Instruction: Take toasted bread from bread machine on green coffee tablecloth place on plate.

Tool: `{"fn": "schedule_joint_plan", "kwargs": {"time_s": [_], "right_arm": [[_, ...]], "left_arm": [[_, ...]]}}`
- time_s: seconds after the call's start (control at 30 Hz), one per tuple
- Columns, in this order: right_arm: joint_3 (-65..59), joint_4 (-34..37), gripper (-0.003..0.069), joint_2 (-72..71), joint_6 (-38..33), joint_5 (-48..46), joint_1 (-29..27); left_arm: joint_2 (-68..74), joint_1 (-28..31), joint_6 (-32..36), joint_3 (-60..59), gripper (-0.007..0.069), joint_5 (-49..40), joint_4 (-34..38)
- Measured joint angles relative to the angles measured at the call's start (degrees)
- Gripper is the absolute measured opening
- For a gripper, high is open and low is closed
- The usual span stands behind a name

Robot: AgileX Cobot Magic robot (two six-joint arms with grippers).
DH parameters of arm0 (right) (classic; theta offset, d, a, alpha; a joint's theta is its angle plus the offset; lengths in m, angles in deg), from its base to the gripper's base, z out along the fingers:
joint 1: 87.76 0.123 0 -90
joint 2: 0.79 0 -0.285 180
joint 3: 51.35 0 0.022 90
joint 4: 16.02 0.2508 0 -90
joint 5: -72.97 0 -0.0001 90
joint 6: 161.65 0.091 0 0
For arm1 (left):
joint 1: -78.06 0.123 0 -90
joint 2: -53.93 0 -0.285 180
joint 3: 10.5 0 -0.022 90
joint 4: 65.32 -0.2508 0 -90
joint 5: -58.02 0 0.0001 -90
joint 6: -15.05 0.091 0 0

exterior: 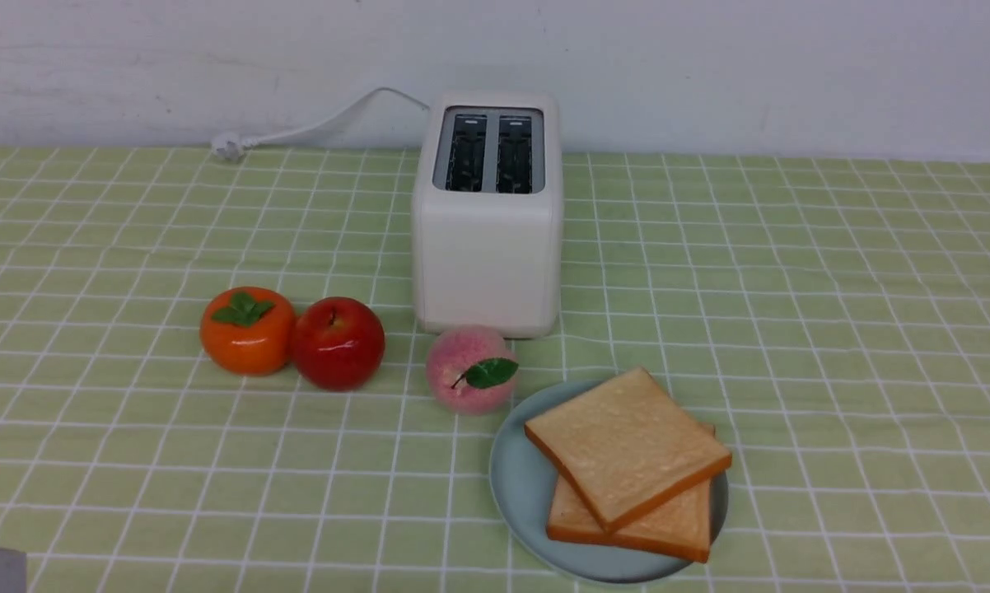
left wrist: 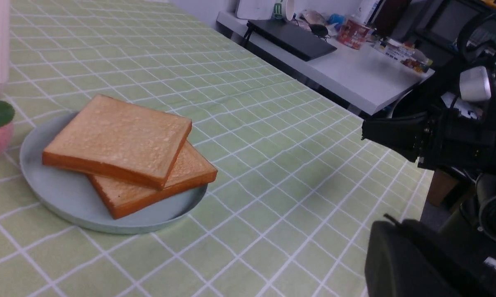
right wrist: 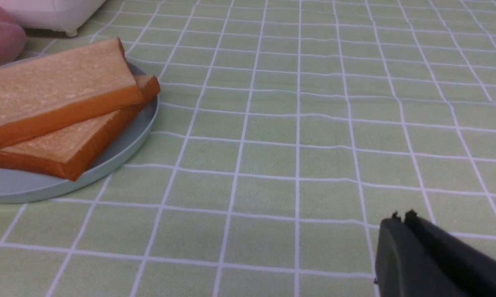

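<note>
Two slices of toasted bread lie stacked on the pale blue-green plate (exterior: 518,494), the upper slice (exterior: 627,445) turned across the lower one (exterior: 668,527). Behind them the white bread machine (exterior: 487,239) stands on the green coffee tablecloth (exterior: 791,329) with both dark slots empty. My left gripper (left wrist: 396,220) is shut with nothing in it, high over the cloth and well apart from the plate (left wrist: 58,194) and the slices (left wrist: 116,140). My right gripper (right wrist: 402,216) is also shut and empty, over bare cloth away from the plate (right wrist: 140,132) and the slices (right wrist: 58,86).
An orange persimmon (exterior: 246,329), a red apple (exterior: 337,342) and a pink peach (exterior: 470,371) sit in front of the toaster, the peach close to the plate's rim. The toaster's white cord (exterior: 297,132) trails to the back left. The right arm's black body (left wrist: 438,136) shows beside the table edge.
</note>
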Motion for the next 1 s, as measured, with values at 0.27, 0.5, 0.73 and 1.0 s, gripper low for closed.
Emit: {"fn": "schedule_joint_plan", "kwargs": {"time_s": [0.27,0.5,0.73,1.0], "right_arm": [[0.0,-0.1,0.0001,0.0,0.0,0.0,0.0],[0.0,-0.1,0.0004,0.0,0.1,0.0,0.0],[0.0,-0.4,0.0014,0.0,0.1,0.0,0.0],[0.0,-0.4,0.0022,0.0,0.1,0.0,0.0]], "left_arm": [[0.0,0.0,0.4,-1.0,-0.0013,6.6,-4.4],[0.0,7.4,-7.6,-4.6,-0.0013,13.2,-18.4],[0.0,26.4,-22.4,-5.0,-0.0013,2.9,-36.4],[-5.2,42.8,-42.7,-5.1,-0.0013,-7.9,-55.9]]}}
